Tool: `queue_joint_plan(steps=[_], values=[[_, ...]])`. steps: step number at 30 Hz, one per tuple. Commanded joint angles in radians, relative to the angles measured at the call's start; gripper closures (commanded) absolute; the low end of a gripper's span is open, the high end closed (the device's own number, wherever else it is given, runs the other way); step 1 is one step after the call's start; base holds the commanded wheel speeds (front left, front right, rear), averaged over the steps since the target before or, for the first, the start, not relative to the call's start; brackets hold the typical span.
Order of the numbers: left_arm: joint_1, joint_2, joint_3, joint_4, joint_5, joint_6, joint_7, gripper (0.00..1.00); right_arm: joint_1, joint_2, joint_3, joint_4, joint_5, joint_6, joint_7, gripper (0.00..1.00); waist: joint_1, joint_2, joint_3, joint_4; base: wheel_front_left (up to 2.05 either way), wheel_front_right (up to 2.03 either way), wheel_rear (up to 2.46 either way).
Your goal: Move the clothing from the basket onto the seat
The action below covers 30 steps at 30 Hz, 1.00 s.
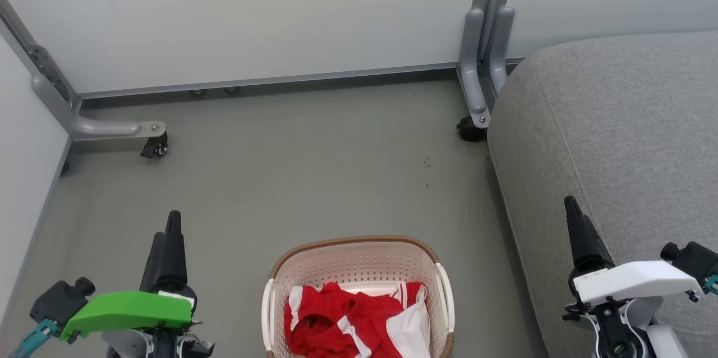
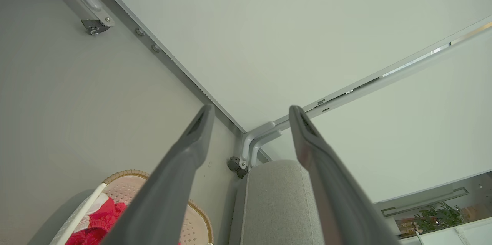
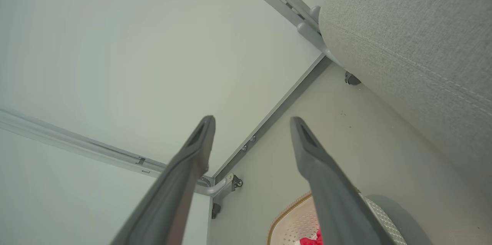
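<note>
Clothing [image 1: 348,321], red with white stripes and panels, lies crumpled in the near half of the basket [image 1: 359,257], which stands on the floor [image 1: 280,178] at the lower centre of the head view. It is judged light, limp and liable to trail or snag. A pinch on a raised fold atop the heap should lift one garment, though pieces may cling together. At left, the left claw [image 2: 250,110] hangs over the floor beside the basket, jaws apart, nothing between them. Open floor runs ahead to the partition [image 1: 252,10] and its castor foot [image 1: 154,147]. The basket's perforated walls and brown rim stand above the heap, so entry must be from overhead and the lift must clear the rim. To the right, the seat [image 1: 617,133] sits near the basket with a strip of floor between. Its rounded edge appears higher than the rim, and no garment lies on its visible part. The right claw [image 3: 251,120] hovers at the seat's near edge, likewise wide and empty.
</note>
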Motion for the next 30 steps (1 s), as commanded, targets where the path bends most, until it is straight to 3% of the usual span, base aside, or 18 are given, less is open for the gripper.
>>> queue_joint_plan(steps=[1, 30], values=[[0.000, 0.005, -0.006, -0.024, 0.043, 0.005, -0.010, 0.00, -0.002, -0.005, 0.000, -0.022, -0.047, 0.000, -0.012, 0.00, 0.0000, 0.0000, 0.000, -0.001, 0.00, 0.00, 0.00], [0.050, 0.007, -0.096, -0.086, 0.464, 0.075, -0.102, 0.00, 0.046, -0.007, 0.070, -0.023, -0.464, 0.001, -0.105, 0.00, 0.0000, 0.0000, -0.015, -0.005, 0.00, 0.00, 0.00]])
